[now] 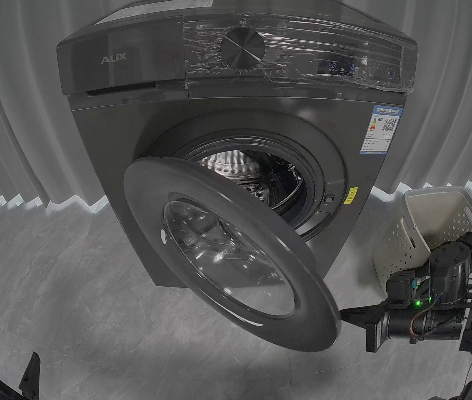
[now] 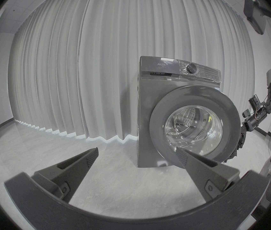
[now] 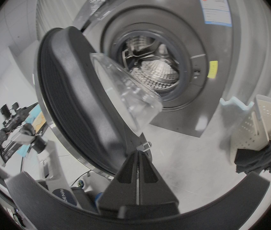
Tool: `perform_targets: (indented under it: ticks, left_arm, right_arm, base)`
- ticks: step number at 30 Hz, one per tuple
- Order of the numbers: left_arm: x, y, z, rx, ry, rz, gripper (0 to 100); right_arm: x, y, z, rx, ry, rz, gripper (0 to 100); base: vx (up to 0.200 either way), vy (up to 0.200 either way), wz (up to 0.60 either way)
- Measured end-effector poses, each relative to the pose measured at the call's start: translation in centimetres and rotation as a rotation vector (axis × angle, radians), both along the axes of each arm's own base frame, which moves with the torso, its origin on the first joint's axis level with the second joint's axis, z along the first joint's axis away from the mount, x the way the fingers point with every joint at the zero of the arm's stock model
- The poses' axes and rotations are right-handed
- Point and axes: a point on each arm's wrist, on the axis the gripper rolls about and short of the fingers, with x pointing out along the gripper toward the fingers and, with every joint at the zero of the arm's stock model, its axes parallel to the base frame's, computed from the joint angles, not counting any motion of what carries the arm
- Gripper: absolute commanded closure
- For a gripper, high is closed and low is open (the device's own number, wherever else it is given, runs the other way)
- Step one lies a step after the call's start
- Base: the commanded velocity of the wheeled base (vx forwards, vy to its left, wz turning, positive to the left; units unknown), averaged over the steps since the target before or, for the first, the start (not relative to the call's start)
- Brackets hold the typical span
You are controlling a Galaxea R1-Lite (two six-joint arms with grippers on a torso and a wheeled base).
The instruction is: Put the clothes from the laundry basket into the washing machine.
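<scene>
The grey washing machine (image 1: 236, 68) stands with its round door (image 1: 230, 251) swung open, and the steel drum (image 1: 247, 176) looks bare inside. My right gripper (image 1: 348, 313) is shut, its tips at the door's outer rim. In the right wrist view the shut fingers (image 3: 132, 173) point at the door's (image 3: 78, 103) edge near the latch. The white laundry basket (image 1: 433, 220) stands on the floor right of the machine. A dark garment (image 3: 263, 157) hangs over the rim of the basket (image 3: 269, 118). My left gripper (image 1: 8, 362) hangs open and low at the left, far from the machine.
Grey curtains (image 1: 13, 112) line the wall behind the machine. Bare tiled floor (image 1: 69, 284) spreads to the left and front. The open door (image 2: 194, 128) juts out into the space before the drum. The basket sits close to my right arm.
</scene>
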Motion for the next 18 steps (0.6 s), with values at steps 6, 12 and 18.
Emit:
perform_targets:
  ticks: [6,12,18]
  left_arm:
    - [0.0,0.0,0.0,0.001,0.000,0.000,0]
    - [0.0,0.0,0.0,0.001,0.000,0.000,0]
    - [0.0,0.0,0.0,0.001,0.000,0.000,0]
  right_arm:
    - [-0.2,-0.1,0.5,0.023,-0.022,-0.003,100]
    - [2.0,0.2,0.8,0.005,-0.056,-0.112,100]
    - [5.3,1.9,0.3,0.014,-0.064,-0.175,100]
  base:
    - [0.000,0.000,0.00]
    - [-0.100,0.000,0.00]
    - [-0.100,0.000,0.00]
